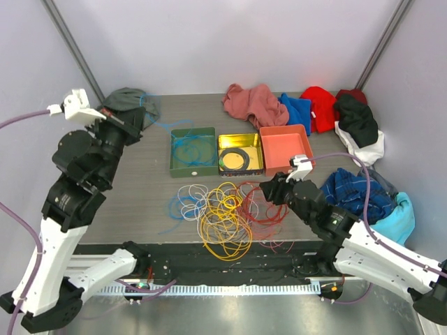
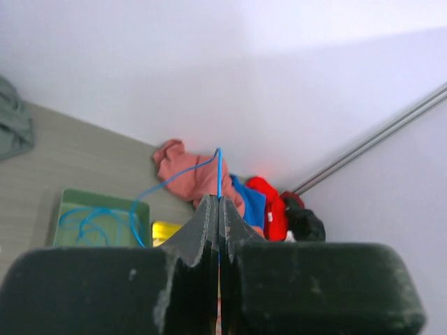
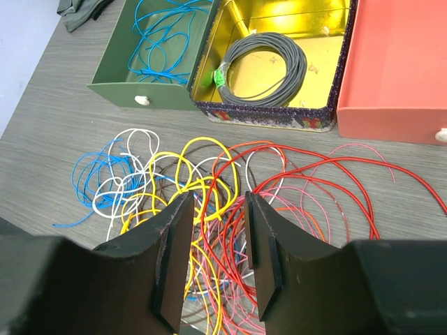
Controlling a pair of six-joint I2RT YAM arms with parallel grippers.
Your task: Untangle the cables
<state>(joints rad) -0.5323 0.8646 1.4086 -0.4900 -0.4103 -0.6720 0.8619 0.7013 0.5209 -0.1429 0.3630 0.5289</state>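
Observation:
The cables (image 1: pixel 220 209) lie in a tangled heap of yellow, red, white, blue, pink and dark loops on the table's near middle. My right gripper (image 1: pixel 269 190) hovers at the heap's right side. In the right wrist view it (image 3: pixel 218 199) is open, with yellow (image 3: pixel 202 185) and red cable (image 3: pixel 293 157) lying on the table below the gap. My left gripper (image 2: pixel 218 199) is raised at the back left and shut on a thin blue cable (image 2: pixel 218 167). That cable arcs down into the green box (image 2: pixel 66 202), where more blue loops (image 1: pixel 188 150) lie.
A yellow tin (image 1: pixel 241 138) holds a dark coiled ring (image 3: pixel 269 66). An orange box (image 1: pixel 286 146) stands to its right. Clothes are piled along the back (image 1: pixel 255 105) and right edge (image 1: pixel 356 192). A grey-green cloth (image 1: pixel 129 101) lies beside the left gripper.

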